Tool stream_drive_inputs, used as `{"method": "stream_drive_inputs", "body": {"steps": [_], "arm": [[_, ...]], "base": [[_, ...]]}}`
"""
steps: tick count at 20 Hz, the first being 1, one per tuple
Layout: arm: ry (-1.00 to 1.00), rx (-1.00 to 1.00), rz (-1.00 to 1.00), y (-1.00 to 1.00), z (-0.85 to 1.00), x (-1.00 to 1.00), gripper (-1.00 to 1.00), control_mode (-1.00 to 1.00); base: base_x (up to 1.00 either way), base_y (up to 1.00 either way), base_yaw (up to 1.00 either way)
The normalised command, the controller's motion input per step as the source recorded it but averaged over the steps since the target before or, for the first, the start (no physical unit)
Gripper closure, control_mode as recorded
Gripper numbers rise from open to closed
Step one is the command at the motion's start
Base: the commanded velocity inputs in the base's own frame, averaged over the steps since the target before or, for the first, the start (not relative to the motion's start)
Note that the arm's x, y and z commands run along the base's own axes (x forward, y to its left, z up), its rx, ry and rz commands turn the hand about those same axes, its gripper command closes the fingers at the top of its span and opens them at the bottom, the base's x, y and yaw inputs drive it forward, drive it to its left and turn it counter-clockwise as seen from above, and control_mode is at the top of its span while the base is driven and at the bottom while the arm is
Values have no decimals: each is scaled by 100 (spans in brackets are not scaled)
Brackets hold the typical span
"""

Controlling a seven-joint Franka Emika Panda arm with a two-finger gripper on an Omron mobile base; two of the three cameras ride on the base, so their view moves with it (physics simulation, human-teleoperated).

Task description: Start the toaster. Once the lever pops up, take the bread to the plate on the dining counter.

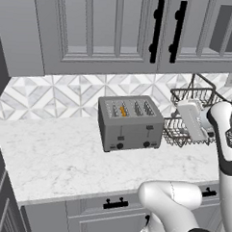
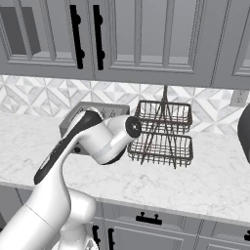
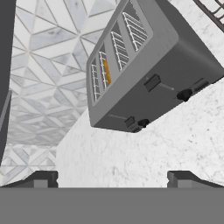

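Note:
The grey four-slot toaster [image 1: 130, 123] stands on the marble counter against the tiled wall. An orange-brown edge of bread [image 1: 123, 111] shows in its second slot from the left. The lever [image 1: 120, 138] on the bread's side sits low on its track, near a black knob. The other lever [image 1: 149, 127] sits higher. In the hand view the toaster [image 3: 148, 65] lies ahead, rolled, with the bread [image 3: 106, 72] and the low lever [image 3: 129, 121] visible. My gripper [image 3: 113, 179] is open, apart from the toaster, holding nothing. My hand [image 1: 190, 119] hangs right of the toaster. The plate and the dining counter are out of view.
A two-tier wire rack [image 2: 163, 132] stands right of the toaster, close behind my hand. Upper cabinets with black handles [image 1: 156, 31] hang above. A dark object [image 2: 244, 132] is at the counter's far right. My arm [image 2: 93, 141] hides most of the toaster [image 2: 78, 111] in the right base view.

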Motion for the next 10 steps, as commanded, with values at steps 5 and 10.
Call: {"method": "stream_drive_inputs", "body": {"steps": [5, 10], "arm": [[0, 0, 0, 0, 0, 0, -100, -100], [0, 0, 0, 0, 0, 0, -100, -100]], "base": [[0, 0, 0], [0, 0, 0]]}}
